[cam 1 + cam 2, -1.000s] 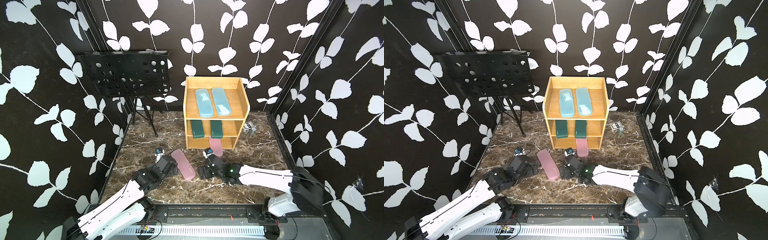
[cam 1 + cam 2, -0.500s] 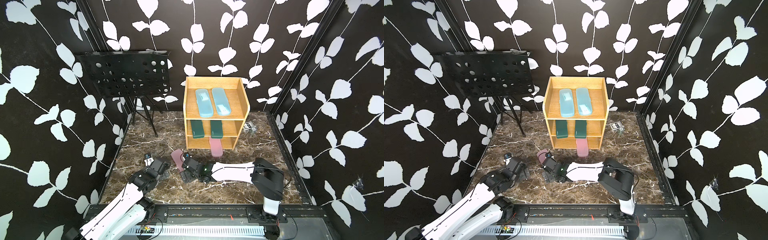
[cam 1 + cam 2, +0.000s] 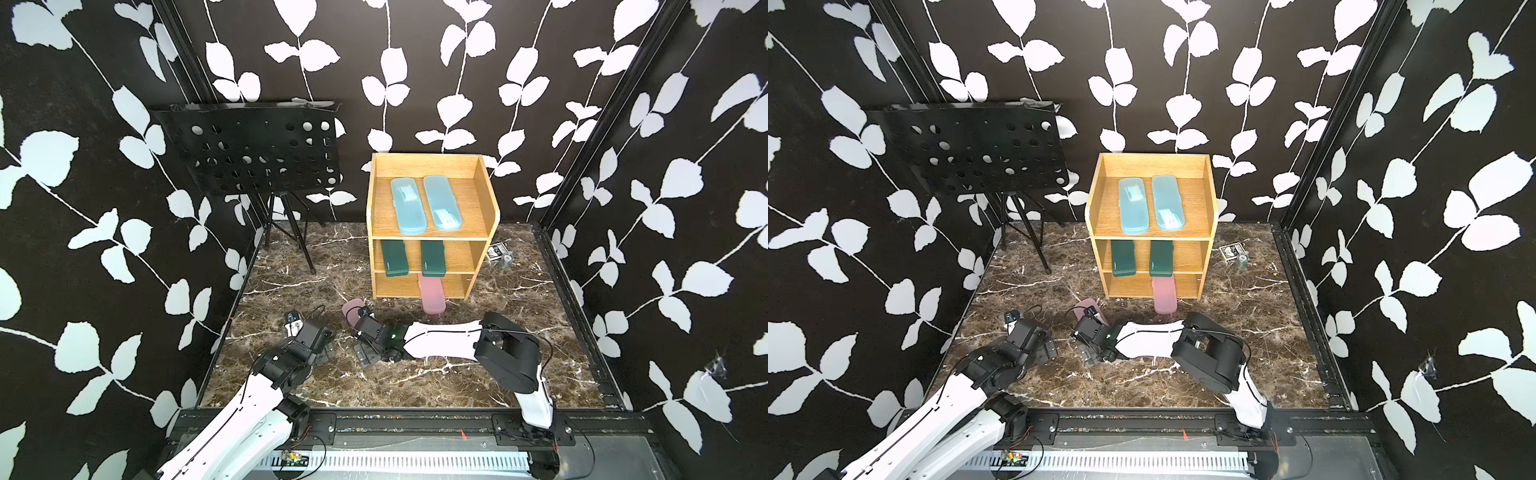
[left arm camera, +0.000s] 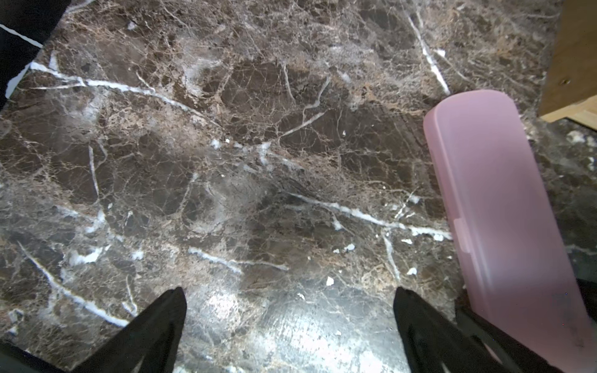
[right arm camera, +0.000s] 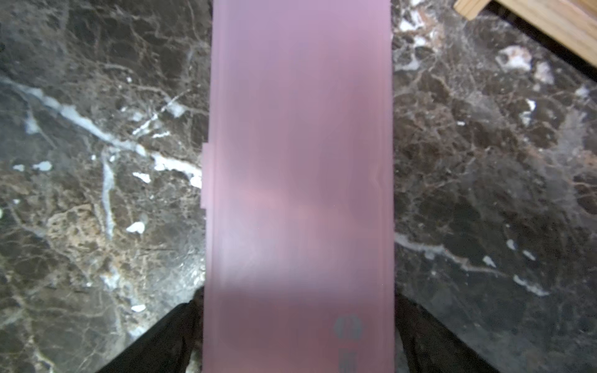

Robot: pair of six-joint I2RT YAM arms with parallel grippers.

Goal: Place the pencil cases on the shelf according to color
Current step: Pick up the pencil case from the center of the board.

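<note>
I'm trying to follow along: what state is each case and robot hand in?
Blue cases: flat, side by side on the shelf's top tier.
Green cases: flat on the middle tier.
Shelved pink case: bottom tier, front end sticking out.
Loose pink case: flat on the table.
Right hand: open wide, straddling that case.
Left hand: open, empty, low over the table.
</note>
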